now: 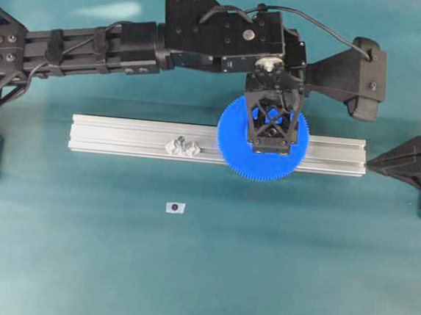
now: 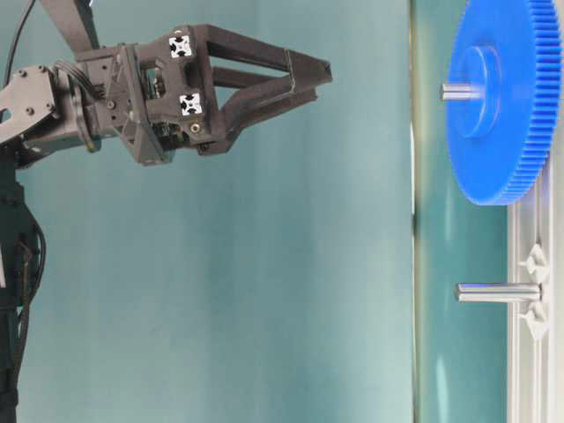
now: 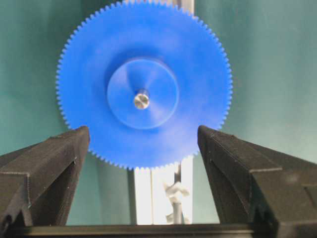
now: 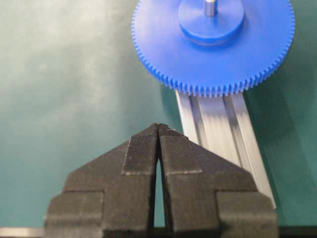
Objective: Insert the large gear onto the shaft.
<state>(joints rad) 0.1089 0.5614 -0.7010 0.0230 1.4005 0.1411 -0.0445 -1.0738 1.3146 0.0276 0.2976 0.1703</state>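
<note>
Right now my left gripper (image 3: 143,148) has its fingers (image 3: 47,163) spread wide, well above the large gear (image 3: 143,84) without touching it, and nothing is between them. From the overhead view that gripper (image 1: 271,137) hangs directly above the gear (image 1: 262,141), pointing down at it. My right gripper (image 4: 158,130) has its fingers (image 4: 136,153) pressed together tip to tip and holds nothing; it sits back near the right edge of the table (image 1: 185,273), aimed along the rail toward the gear.

The large gear lies flat on the aluminium rail (image 1: 124,135), toward the rail's right end, overhanging both long edges. It is already seated on the shaft (image 3: 141,100): the silvery tip pokes up through the centre hole of the raised hub, which the table-level view also shows (image 2: 458,91).

A 2nd shaft (image 2: 498,292) stands bare on the rail, left of the gear and near the rail's middle, flanked by 2 translucent brackets (image 1: 182,147). Well apart from the rail, toward the table's near edge, lies a small whitish square with a dark dot (image 1: 175,207) that I cannot identify.
</note>
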